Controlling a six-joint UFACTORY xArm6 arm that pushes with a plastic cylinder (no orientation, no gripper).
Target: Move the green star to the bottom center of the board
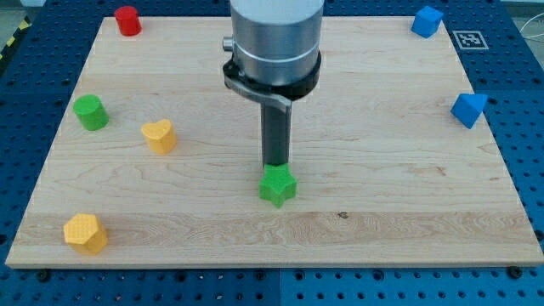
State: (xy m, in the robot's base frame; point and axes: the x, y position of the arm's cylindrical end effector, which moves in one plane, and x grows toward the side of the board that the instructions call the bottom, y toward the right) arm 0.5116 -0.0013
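The green star [278, 185] lies on the wooden board [382, 170], a little left of the middle and toward the view's bottom. My tip [274, 164] stands right at the star's top edge, on the side toward the view's top, touching it or nearly so. The dark rod rises from there to the grey arm body [274, 38] at the view's top centre.
A green cylinder [89, 112] and a yellow heart [159, 135] sit at the left. A yellow hexagon [85, 234] is at the bottom left. A red cylinder [127, 20] is at the top left. Two blue blocks, one [427, 20] at the top right and one [468, 109] at the right edge.
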